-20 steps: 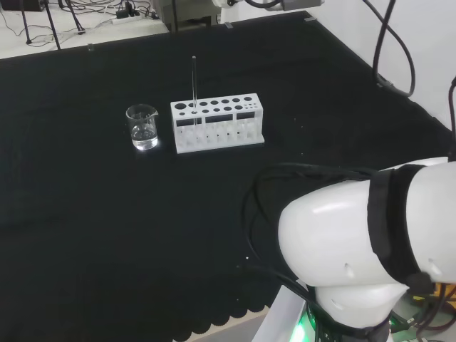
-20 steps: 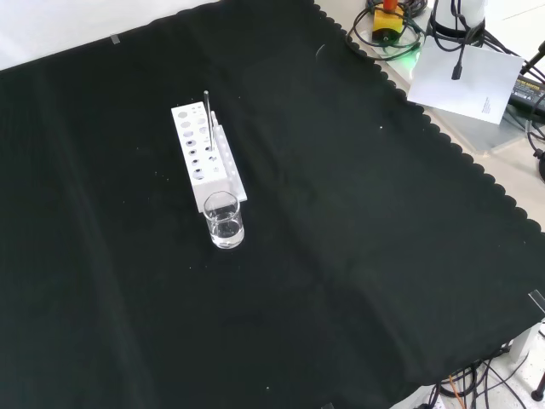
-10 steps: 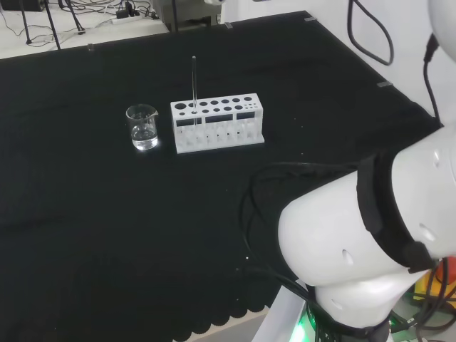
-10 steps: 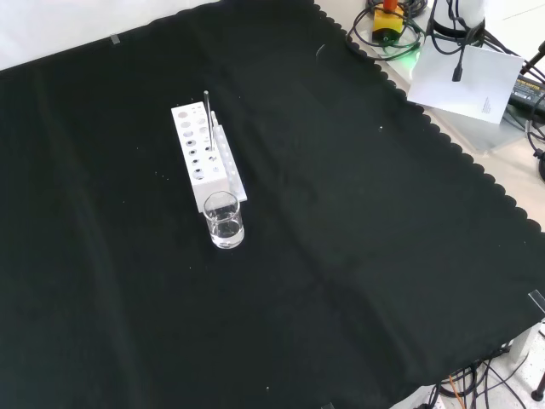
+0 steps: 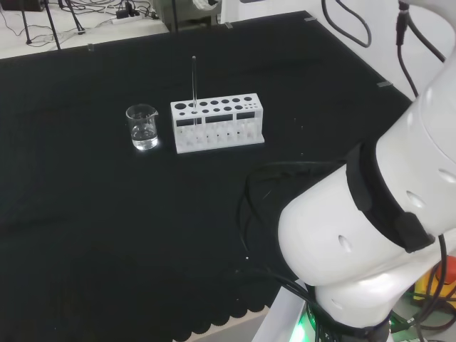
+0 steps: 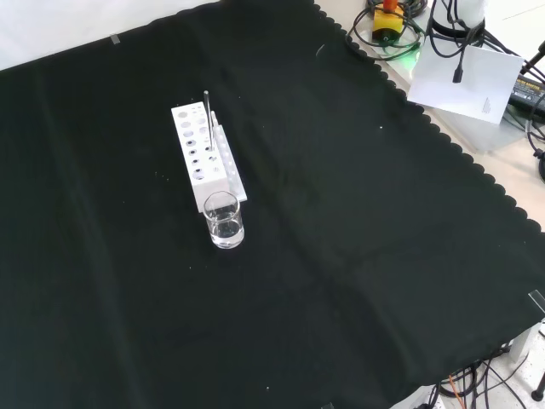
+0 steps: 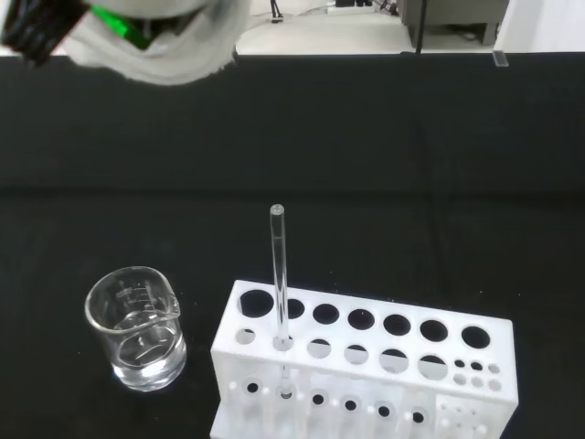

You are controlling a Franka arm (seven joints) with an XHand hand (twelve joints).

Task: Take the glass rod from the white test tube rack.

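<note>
In the head view, going from the left, a small clear beaker (image 5: 142, 127) stands on the black-clothed desk (image 5: 85, 214) just beside the end of the white test tube rack (image 5: 217, 125); the beaker seems to hold a little clear liquid, though the glass makes that hard to judge; the glass rod (image 5: 194, 84) stands upright in a hole near the rack's beaker-side end, rising well above the top plate; farther right the arm's white links (image 5: 370, 242) bulk large, well apart from the rack.

In the front view the same three things line up one behind the other: the rack (image 6: 207, 166) runs away from the camera, the beaker (image 6: 223, 219) sits at its near end, and the rod (image 6: 207, 111) stands in a hole near that same end.

In the wrist view the beaker (image 7: 137, 326), the rod (image 7: 278, 274) and the rack (image 7: 366, 366) lie ahead of the camera; a blurred white part of the hand (image 7: 169, 46) shows at the frame's edge, and whether its fingers are straight or curled I cannot tell.

As for progress, nothing of the task proper looks done: the rod sits in its hole, untouched; the approach, the grasp and the lift out of the rack are all left to do.
</note>
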